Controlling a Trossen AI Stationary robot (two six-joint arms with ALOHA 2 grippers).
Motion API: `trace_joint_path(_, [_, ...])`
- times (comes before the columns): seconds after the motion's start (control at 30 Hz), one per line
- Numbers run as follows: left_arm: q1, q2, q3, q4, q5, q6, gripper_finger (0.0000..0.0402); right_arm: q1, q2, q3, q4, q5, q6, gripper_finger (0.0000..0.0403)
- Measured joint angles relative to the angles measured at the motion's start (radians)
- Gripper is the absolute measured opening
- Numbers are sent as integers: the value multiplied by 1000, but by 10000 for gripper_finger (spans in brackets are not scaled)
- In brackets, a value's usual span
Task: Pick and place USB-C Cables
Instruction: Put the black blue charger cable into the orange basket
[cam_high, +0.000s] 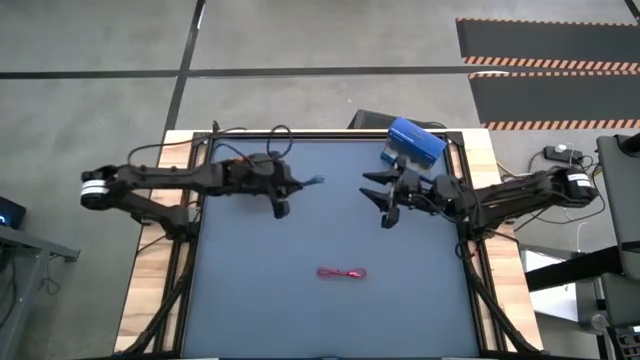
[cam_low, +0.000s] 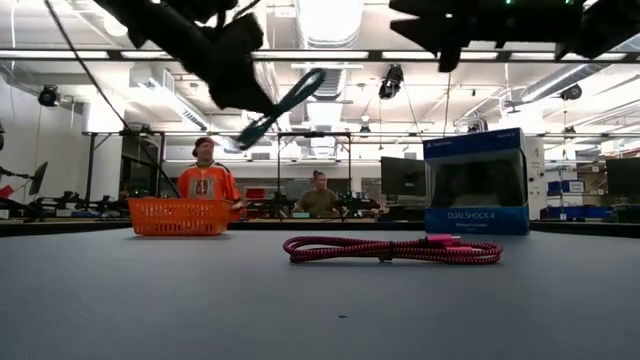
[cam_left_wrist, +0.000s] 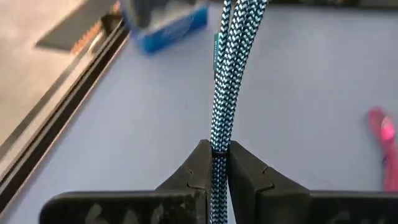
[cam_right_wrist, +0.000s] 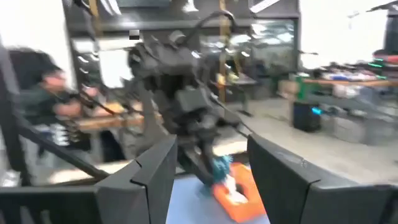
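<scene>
Fingers of the left gripper (cam_left_wrist: 219, 163) pinch the teal cable (cam_left_wrist: 229, 74), which hangs above the table (cam_high: 300, 320). Right gripper (cam_high: 384, 205) has its fingers spread, holding nothing. Below both lies the red-pink cable (cam_high: 342, 272).

I count 2 cables: 1 teal cable (cam_left_wrist: 225, 81), 1 red-pink cable (cam_high: 342, 273). Also 1 blue box (cam_high: 414, 142), 1 orange tray (cam_low: 180, 216), 2 arms w/ 2 grippers, 2 people in bkgd.
</scene>
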Motion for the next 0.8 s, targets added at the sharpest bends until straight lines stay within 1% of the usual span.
trace_joint_path(0.07, [31, -28, 15, -109, -11, 13, 13, 0, -45, 0, -83, 53, -13, 184])
trace_joint_path(0.2, [100, -52, 56, -331, -76, 75, 13, 0, -90, 20, -207, 158, -50, 178])
trace_joint_path(0.3, [159, -48, 79, -449, -108, 147, 13, -2, -96, 45, -266, 195, -76, 176])
trace_joint_path(0.43, [244, -31, 90, -524, -114, 273, 13, -5, -78, 82, -322, 209, -111, 176])
trace_joint_path(0.53, [308, -14, 100, -548, -148, 359, 13, -5, -71, 102, -344, 230, -143, 175])
trace_joint_path(0.63, [368, 8, 101, -585, -181, 421, 13, -5, -73, 119, -374, 251, -161, 176])
trace_joint_path(0.8, [439, 60, 100, -599, -183, 476, 13, -5, -75, 132, -409, 279, -191, 175])
